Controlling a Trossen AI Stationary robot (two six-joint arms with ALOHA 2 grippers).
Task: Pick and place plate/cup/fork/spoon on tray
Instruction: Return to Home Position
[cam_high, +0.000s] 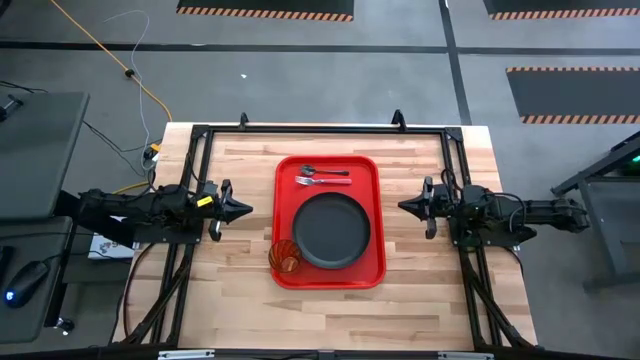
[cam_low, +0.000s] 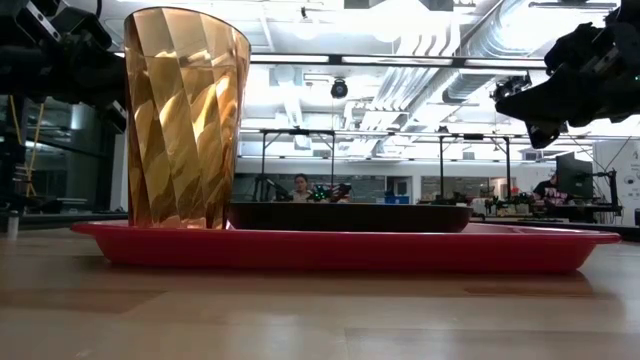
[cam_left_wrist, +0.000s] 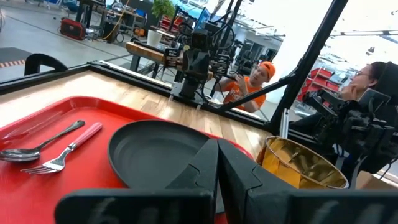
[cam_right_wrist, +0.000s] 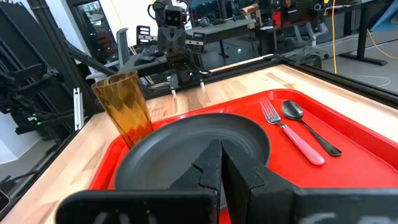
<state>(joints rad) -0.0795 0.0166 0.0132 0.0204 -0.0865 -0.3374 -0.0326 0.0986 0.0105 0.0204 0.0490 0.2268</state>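
While both arms sit low at opposite sides of the table, the tray (cam_high: 372, 172) between them holds all four pieces. The plate (cam_high: 331, 230), round, matte black and raised at the rim, fills the tray's middle. The cup (cam_high: 285, 257), faceted translucent amber, stands upright in the corner by the left arm, just beside the plate. At the far end the spoon (cam_high: 322, 171) and the pink-handled fork (cam_high: 325, 181) lie side by side, close together, clear of the plate. The left gripper (cam_high: 246, 209) points at the tray, jaws pressed together on nothing, apart from the tray's rim. The right gripper (cam_high: 403, 207) faces it from the other side, likewise closed and empty.
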